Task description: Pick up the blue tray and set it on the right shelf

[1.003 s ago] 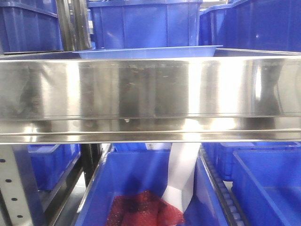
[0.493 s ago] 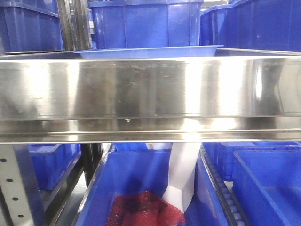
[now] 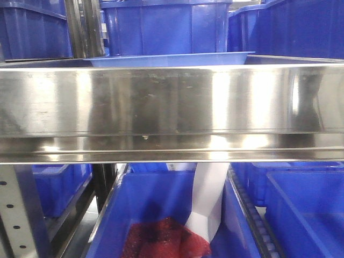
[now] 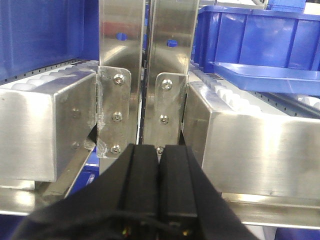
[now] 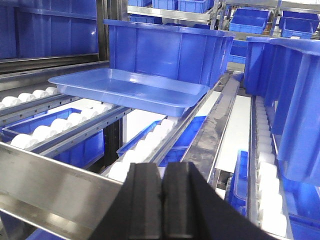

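Note:
The blue tray (image 3: 172,59) lies flat on the right shelf (image 3: 172,102), just behind its wide shiny steel front lip. In the right wrist view the blue tray (image 5: 130,87) rests on white rollers, ahead and to the left of my right gripper (image 5: 162,167), which is shut and empty, low at the front lip (image 5: 50,185). In the left wrist view my left gripper (image 4: 159,147) is shut with nothing in it, facing two steel uprights (image 4: 122,65). The tray (image 4: 270,77) shows to its upper right, above the shelf lip (image 4: 260,145).
Deep dark blue bins (image 3: 166,27) stand right behind the tray, and more (image 5: 295,100) stand to the right. Roller tracks (image 5: 145,150) run under the tray. Below the shelf, a blue bin holds a red mesh bundle (image 3: 161,239) and a white sheet (image 3: 207,199).

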